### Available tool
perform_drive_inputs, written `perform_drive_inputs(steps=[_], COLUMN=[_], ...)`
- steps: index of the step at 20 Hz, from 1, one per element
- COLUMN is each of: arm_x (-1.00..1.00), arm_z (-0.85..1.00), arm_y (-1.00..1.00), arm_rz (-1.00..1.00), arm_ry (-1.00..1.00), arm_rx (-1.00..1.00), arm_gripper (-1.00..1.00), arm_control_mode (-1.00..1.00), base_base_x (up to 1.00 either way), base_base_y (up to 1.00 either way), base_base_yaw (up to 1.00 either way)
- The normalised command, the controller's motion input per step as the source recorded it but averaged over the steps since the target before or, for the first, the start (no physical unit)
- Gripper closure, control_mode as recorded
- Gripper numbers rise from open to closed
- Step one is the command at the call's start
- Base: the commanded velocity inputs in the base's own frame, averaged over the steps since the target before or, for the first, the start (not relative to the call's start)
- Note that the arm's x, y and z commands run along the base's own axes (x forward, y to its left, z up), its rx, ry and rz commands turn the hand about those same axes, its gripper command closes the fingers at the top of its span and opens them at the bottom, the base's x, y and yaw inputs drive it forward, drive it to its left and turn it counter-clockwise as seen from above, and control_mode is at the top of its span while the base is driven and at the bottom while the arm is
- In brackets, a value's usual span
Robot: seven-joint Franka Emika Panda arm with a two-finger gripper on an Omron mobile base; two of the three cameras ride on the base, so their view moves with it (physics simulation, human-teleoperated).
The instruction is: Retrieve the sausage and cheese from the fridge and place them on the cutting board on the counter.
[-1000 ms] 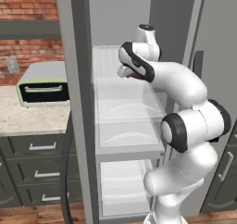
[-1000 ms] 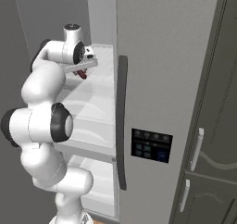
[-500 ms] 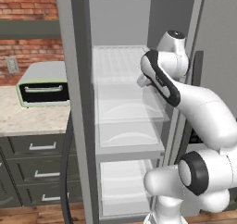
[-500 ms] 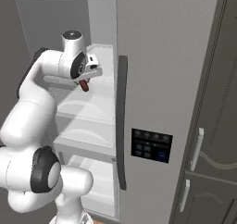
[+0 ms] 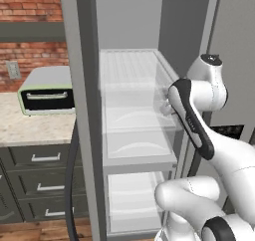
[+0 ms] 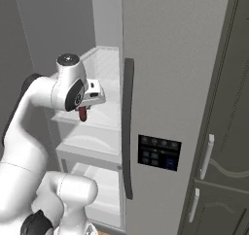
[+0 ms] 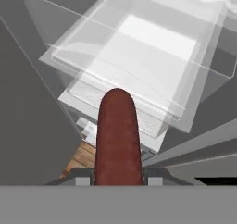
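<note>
Here the gripper (image 6: 85, 104) is closed around one end of the sausage (image 6: 83, 114), which hangs just outside the open fridge (image 6: 165, 83), in front of its clear shelves (image 5: 134, 80). It looks light, smooth and slightly soft, so it could swing or slip; a hold nearer its middle would likely be steadier on the way to the counter (image 5: 35, 130).

We count one sausage (image 7: 117, 140), one fridge (image 5: 130, 105) with three translucent shelves (image 5: 137, 113), one toaster oven (image 5: 47, 91), and three counter drawers (image 5: 42, 185)
</note>
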Motion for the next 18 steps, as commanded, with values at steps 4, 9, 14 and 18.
perform_drive_inputs(steps=[4,9,14,18], arm_x=[-0.73,-0.27,0.0,0.0], arm_z=[-0.9,-0.64,0.0,0.0], arm_y=[0.03,0.06,0.0,0.0], arm_rz=[-0.17,-0.09,0.0,0.0], arm_ry=[0.0,0.06,0.0,0.0], arm_rx=[0.0,0.0,0.0,0.0], arm_gripper=[1.0,1.0,1.0,1.0], arm_control_mode=[-1.0,-1.0,-1.0,-1.0], base_base_x=[0.0,0.0,0.0,0.0], base_base_y=[0.0,0.0,0.0,0.0], base_base_yaw=[0.0,0.0,0.0,0.0])
